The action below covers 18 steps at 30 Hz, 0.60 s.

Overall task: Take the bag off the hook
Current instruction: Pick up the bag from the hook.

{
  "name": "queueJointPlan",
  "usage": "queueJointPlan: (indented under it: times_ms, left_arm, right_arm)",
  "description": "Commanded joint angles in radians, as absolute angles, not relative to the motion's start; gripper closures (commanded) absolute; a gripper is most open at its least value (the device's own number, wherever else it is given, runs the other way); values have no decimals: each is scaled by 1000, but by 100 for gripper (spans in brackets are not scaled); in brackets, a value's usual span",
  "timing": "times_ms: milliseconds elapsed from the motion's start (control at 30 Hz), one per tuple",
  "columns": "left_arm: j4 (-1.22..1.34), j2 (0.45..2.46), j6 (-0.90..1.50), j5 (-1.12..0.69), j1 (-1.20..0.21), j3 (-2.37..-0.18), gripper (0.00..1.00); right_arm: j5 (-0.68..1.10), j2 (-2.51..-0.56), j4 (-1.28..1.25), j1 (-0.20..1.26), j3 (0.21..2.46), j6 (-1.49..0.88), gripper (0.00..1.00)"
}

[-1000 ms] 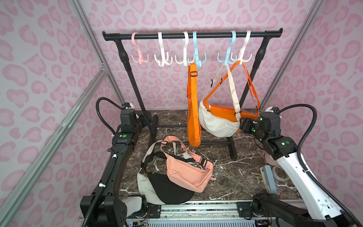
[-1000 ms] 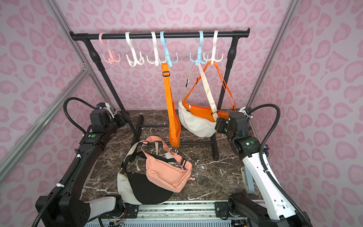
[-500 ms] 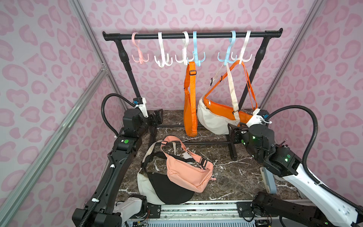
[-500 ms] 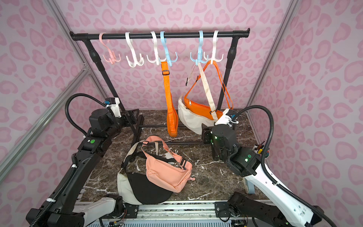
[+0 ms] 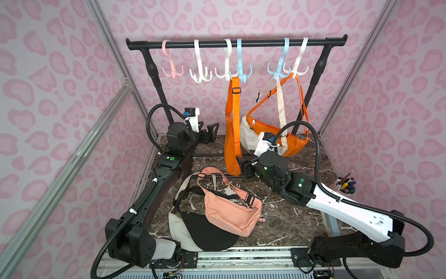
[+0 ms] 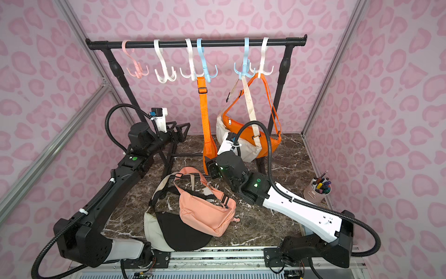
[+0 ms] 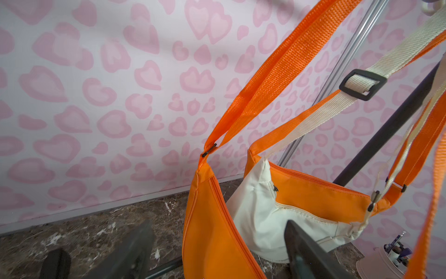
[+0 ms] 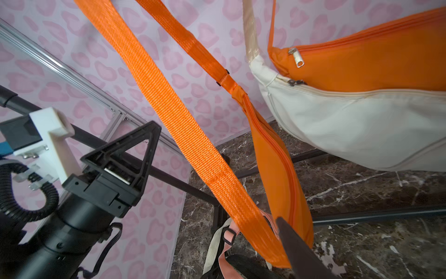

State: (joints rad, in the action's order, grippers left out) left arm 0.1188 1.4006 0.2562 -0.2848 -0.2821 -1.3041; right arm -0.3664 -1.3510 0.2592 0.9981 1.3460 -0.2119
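**Q:** Where is the bag?

**A:** The orange bag (image 5: pixel 232 145) hangs by its strap from the blue hook (image 5: pixel 239 58), at twelve o'clock from the table's (image 5: pixel 277 217) middle.

**Q:** And your grippers?

**A:** My left gripper (image 5: pixel 212 131) is at nine o'clock of the bag, jaws spread, holding nothing. My right gripper (image 5: pixel 242 166) is at six o'clock, by the bag's bottom tip. I cannot tell whether it pinches.

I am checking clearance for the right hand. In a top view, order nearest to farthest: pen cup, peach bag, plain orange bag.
1. Plain orange bag, hanging beside the right hand.
2. Peach bag, lying lower, toward the camera.
3. Pen cup, far right edge.
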Motion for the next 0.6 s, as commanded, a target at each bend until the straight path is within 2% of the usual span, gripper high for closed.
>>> queueJointPlan:
  times_ms: [0,233,367,567]
  left_arm:
    - [278,1454,219,-332,-294,-1330,13]
    - [365,1592,185,-351,-301,-1434,13]
    - [389,1657,167,-382,-301,-1492,13]
    - [398,1750,140,-481,-303,-1568,14]
  right_arm:
    - [-328,-1407,186,985,1374,-245,35]
    - [-292,-1481,200,906,1421,-325,38]
    - [-231,-1485,162,859,1408,-332,51]
    - [-159,-1494,167,837,1422,-266,64]
